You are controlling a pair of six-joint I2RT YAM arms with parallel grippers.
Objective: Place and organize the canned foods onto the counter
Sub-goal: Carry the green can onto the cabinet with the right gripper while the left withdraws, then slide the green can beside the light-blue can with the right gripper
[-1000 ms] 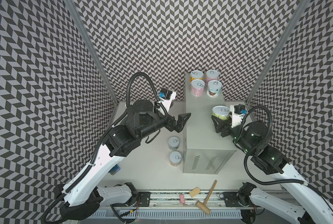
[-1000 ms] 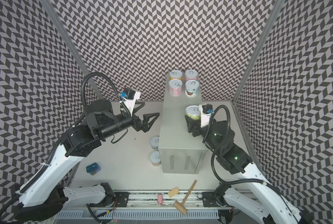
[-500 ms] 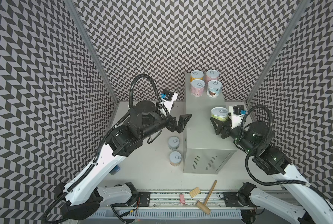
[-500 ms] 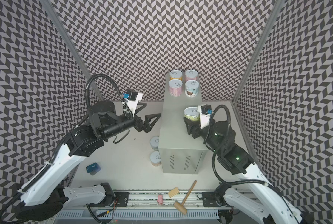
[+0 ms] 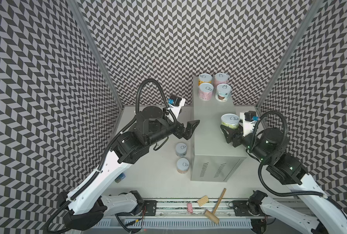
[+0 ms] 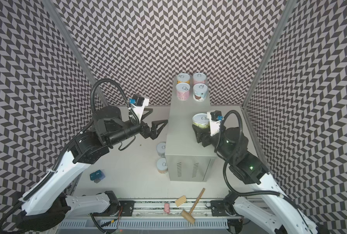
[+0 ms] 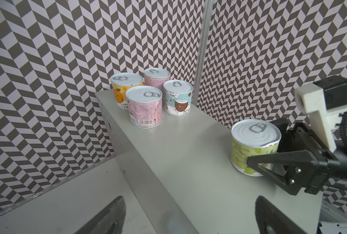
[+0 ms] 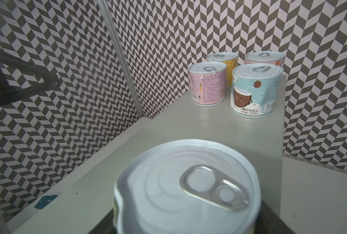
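**On the counter top: green can stands between the right jaws**

At far left, the left gripper [image 5: 192, 129] hangs over the tabletop [image 5: 158, 172], just beside the counter's left edge. Its jaws are spread wide, with nothing between them and no contact with anything.

Below it, two cans stand upright on the tabletop: rear table can [image 5: 181, 149] and front table can [image 5: 182, 165]. They are close together and just beside the left wall of the counter [image 5: 207, 113].

At the far end of the counter top, four cans stand in a tight two-by-two block with lids up. The orange can [image 5: 205, 80] and rear pink can [image 5: 221, 79] are at the back, the front pink can [image 5: 206, 92] and blue coconut can [image 5: 223, 92] ahead of them. None are held.

Further right, near the counter's right edge and well apart from the block, the green can [image 5: 230, 121] stands upright on the top. The right gripper [image 5: 230, 128] reaches in from the right, one finger on each side of the can. In the left wrist view the near finger [image 7: 269, 160] crosses the can's lower label. I cannot tell whether the jaws press the can or stand just clear of it.
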